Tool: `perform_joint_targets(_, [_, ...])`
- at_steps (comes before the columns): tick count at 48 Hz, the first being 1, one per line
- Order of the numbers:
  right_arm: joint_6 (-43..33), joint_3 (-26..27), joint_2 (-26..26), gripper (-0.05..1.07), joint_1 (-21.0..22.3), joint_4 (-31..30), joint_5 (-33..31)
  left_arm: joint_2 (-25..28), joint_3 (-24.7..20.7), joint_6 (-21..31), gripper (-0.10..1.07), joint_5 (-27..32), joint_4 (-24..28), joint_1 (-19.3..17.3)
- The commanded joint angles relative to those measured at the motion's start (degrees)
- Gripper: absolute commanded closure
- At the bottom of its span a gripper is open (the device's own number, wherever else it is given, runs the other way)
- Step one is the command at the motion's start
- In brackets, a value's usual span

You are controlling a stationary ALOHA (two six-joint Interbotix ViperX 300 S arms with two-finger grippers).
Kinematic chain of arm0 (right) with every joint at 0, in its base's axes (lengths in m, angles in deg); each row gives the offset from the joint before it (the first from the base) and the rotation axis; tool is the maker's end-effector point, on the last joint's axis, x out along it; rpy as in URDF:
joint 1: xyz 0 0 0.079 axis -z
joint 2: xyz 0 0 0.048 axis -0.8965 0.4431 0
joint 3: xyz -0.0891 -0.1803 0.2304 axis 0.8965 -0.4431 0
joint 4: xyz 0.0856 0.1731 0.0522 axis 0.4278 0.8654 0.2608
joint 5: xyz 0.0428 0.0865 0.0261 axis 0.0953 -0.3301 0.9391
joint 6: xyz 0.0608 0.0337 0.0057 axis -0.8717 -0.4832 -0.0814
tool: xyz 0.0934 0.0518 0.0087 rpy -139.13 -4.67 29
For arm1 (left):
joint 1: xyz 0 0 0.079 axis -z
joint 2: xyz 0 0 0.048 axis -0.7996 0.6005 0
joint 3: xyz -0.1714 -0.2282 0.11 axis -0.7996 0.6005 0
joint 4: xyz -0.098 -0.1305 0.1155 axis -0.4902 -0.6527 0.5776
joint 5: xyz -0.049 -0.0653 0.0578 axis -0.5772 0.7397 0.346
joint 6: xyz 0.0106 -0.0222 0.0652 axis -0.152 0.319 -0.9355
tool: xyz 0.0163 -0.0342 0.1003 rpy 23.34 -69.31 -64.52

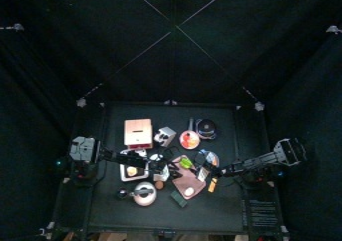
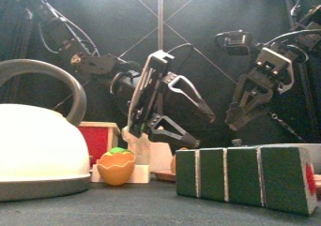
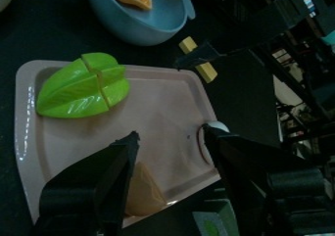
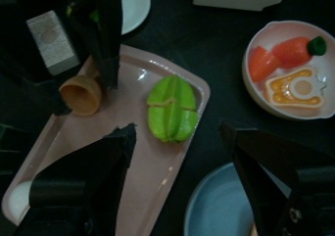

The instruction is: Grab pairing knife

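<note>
Left end effector [image 3: 167, 166]: spread above the pale pink cutting board [image 3: 170, 108].
Right end effector [image 4: 177, 166]: spread.
Wrist and top views: green star-shaped fruit [image 3: 82, 85] is seen.
Front and top views: white kettle [image 2: 38, 150] is shown.

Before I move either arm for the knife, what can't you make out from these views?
- The paring knife: I cannot pick it out in any view.
- Top view: some things on the table are too small to tell apart.
- Front view: the kettle and green boxes block the tabletop behind them.
- Left wrist view: the left gripper covers the pink board's near end.
- Right wrist view: the right gripper hides part of the board beside the green fruit.
</note>
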Motion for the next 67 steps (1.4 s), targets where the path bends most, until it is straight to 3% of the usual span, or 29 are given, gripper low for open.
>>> perform_joint_targets(1, [0.00, 0.53, -1.41, 0.04, -2.37, 2.55, 1.14, -2.72, 0.00, -0.09, 0.08, -0.18, 0.00, -0.26])
perform_joint_targets(15, [0.18, 0.35, -2.90, 0.04, -8.44, 17.31, 0.35, -5.89, 3.25, -0.09, 0.08, -0.26, 0.00, -0.26])
perform_joint_targets(33, [0.09, 1.05, -3.52, 0.04, -10.20, 13.10, -7.03, -14.24, 7.03, -0.35, 0.08, 2.37, 0.70, -0.26])
perform_joint_targets(51, [0.00, 3.08, -3.08, 0.04, -5.19, 3.43, -7.29, -25.14, 3.43, -0.44, 0.08, 28.39, 5.01, -2.37])
perform_joint_targets(60, [-0.09, 3.34, -2.29, 0.04, 0.79, 0.00, -7.21, -28.48, -0.09, -0.18, 0.08, 41.31, 9.76, -3.08])
perform_joint_targets(67, [-0.09, 4.22, -1.05, 0.04, 5.10, -1.14, -7.29, -29.62, -1.93, 0.09, 0.08, 47.90, 13.97, -3.34])
